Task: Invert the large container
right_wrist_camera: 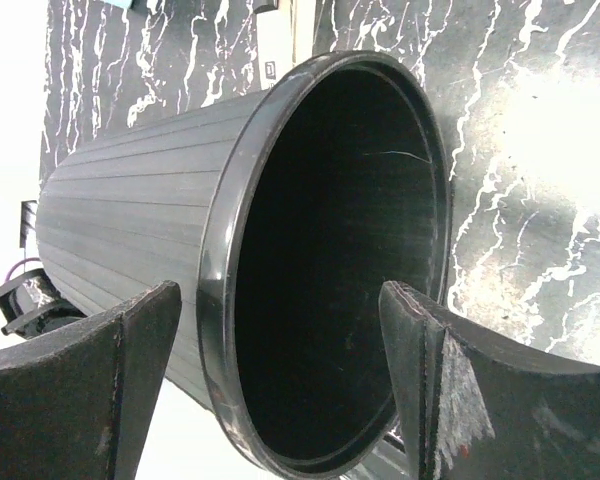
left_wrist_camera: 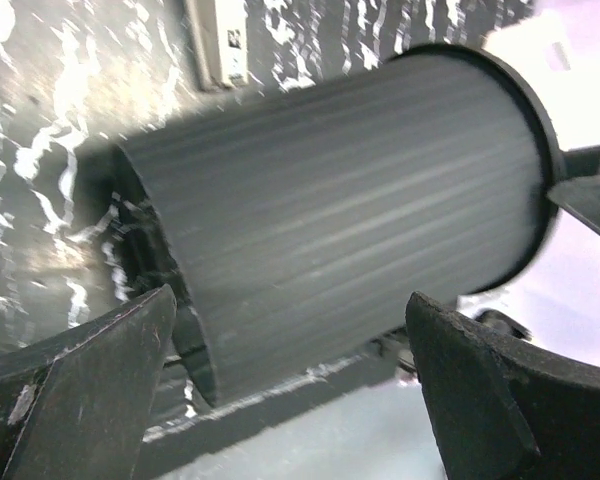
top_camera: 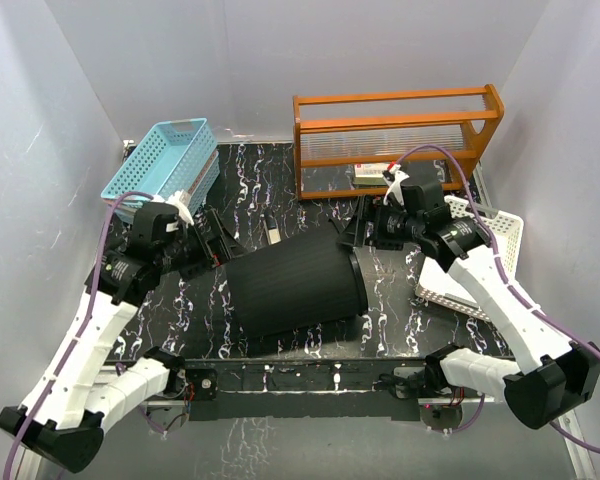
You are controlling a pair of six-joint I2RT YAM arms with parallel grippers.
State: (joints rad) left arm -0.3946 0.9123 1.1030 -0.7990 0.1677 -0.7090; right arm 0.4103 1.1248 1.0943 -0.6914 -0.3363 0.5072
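Note:
The large container, a black ribbed bucket (top_camera: 295,283), lies on its side on the black marble table (top_camera: 265,175), its rim to the right and its flat base to the left. My left gripper (top_camera: 220,243) is open just behind the base end; in the left wrist view (left_wrist_camera: 290,300) the bucket's side wall (left_wrist_camera: 360,200) fills the space ahead of the spread fingers. My right gripper (top_camera: 355,232) is open at the rim's far side; in the right wrist view (right_wrist_camera: 280,290) the rim and dark inside (right_wrist_camera: 330,280) sit between the fingers. Neither gripper holds it.
A blue basket (top_camera: 165,160) leans at the back left. A wooden rack (top_camera: 395,135) stands at the back right with a small box (top_camera: 375,172) under it. A white basket (top_camera: 490,240) lies at the right. A small white object (top_camera: 271,228) lies behind the bucket.

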